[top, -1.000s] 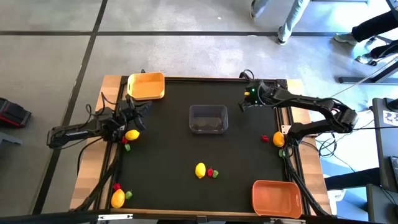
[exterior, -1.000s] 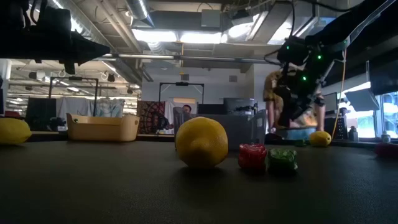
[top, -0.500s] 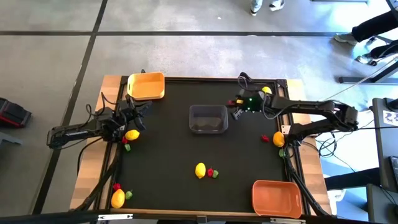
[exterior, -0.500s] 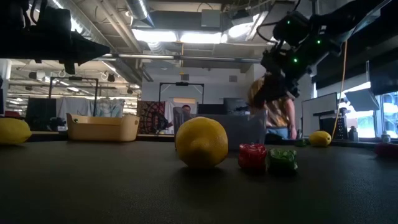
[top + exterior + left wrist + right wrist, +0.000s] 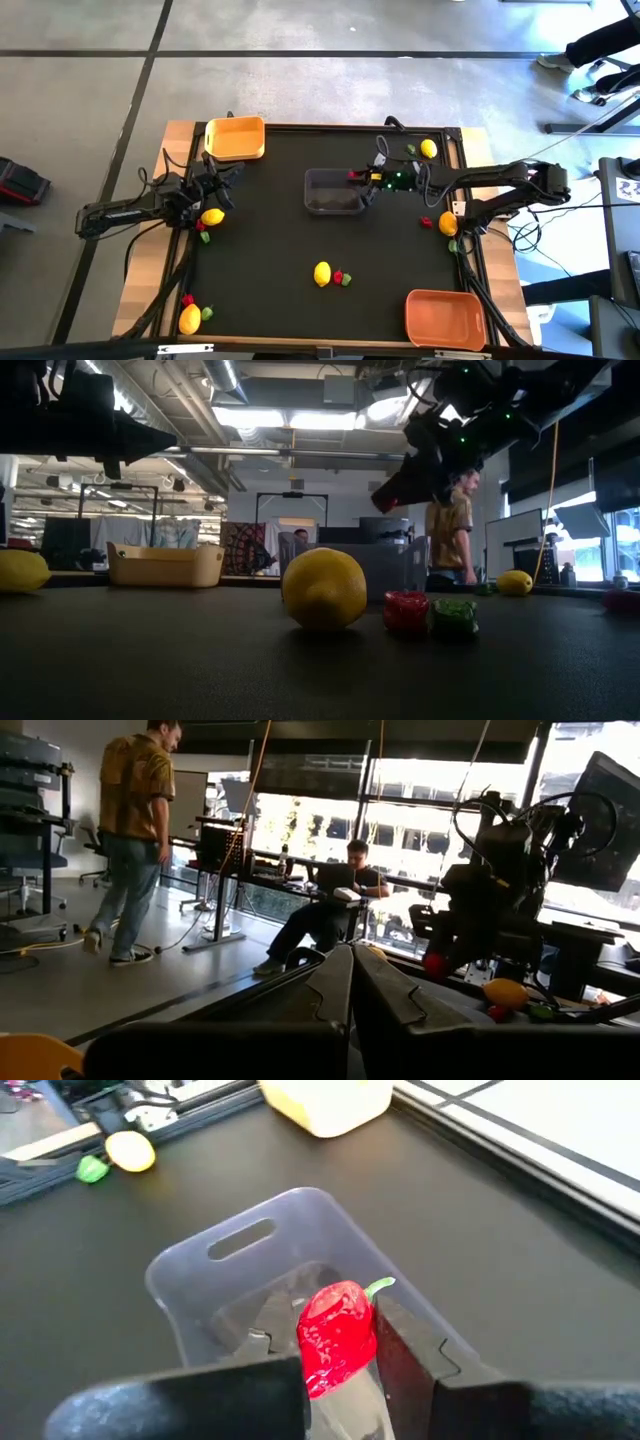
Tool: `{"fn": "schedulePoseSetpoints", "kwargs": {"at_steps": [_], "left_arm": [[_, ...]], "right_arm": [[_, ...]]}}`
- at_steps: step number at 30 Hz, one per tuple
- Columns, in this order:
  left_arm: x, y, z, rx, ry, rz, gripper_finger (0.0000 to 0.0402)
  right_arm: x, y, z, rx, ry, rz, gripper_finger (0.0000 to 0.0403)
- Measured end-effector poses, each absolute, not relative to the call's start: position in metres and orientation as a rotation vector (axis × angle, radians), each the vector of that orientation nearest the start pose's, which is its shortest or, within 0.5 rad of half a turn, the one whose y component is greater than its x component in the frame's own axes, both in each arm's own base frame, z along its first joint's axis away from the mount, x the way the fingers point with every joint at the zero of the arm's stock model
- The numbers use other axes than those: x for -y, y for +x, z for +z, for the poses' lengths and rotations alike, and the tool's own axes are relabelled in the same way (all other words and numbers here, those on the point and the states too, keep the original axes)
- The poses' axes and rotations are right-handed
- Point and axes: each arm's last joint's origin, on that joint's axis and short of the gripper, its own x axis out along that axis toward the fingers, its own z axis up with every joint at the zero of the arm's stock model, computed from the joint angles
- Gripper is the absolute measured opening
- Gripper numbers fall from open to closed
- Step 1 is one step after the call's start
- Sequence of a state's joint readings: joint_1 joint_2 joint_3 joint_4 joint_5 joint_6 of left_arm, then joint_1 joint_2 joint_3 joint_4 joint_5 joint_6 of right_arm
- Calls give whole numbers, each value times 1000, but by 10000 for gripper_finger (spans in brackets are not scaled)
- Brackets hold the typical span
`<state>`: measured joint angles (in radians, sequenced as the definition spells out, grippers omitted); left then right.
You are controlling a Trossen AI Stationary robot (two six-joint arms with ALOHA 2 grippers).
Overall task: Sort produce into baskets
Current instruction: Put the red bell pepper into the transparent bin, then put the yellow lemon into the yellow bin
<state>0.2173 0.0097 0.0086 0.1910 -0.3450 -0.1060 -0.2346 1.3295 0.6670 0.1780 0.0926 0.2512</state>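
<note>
The right arm stretches in from the right side toward the middle, its right gripper (image 5: 362, 180) raised with fingers (image 5: 400, 1345) clamped tight; the left arm waits at the left edge, left gripper (image 5: 212, 190) pressed closed

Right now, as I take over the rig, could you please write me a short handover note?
Right gripper: shut on a red pepper, held above the clear basket at the table's middle.
Left gripper: shut, holds nothing, waiting at the left edge beside a lemon.
Baskets: the yellow basket sits at the far left corner, the orange basket at the near right corner; both show nothing inside.
Left to do: drop the pepper, then sort the lemons with their red and green pieces at the left edge, near left corner, centre front, right edge and far right corner.
</note>
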Motion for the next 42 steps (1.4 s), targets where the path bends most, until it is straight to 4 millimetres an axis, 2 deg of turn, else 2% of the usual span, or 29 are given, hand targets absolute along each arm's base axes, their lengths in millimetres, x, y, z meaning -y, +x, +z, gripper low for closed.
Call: {"fn": "schedulePoseSetpoints", "kwargs": {"at_steps": [13,28,31,35,42], "left_arm": [[-30,90,184,222,-117,550,5],[-30,90,184,222,-118,549,5],[-30,90,184,222,-118,550,5],[-30,90,184,229,-140,547,5],[-30,90,184,235,-161,544,5]], "right_arm": [[67,276,180,-560,279,-384,63],[67,276,179,-569,279,-387,162],[67,275,182,-567,255,-379,171],[66,267,196,-545,226,-388,172],[66,239,217,-596,72,-613,172]]}}
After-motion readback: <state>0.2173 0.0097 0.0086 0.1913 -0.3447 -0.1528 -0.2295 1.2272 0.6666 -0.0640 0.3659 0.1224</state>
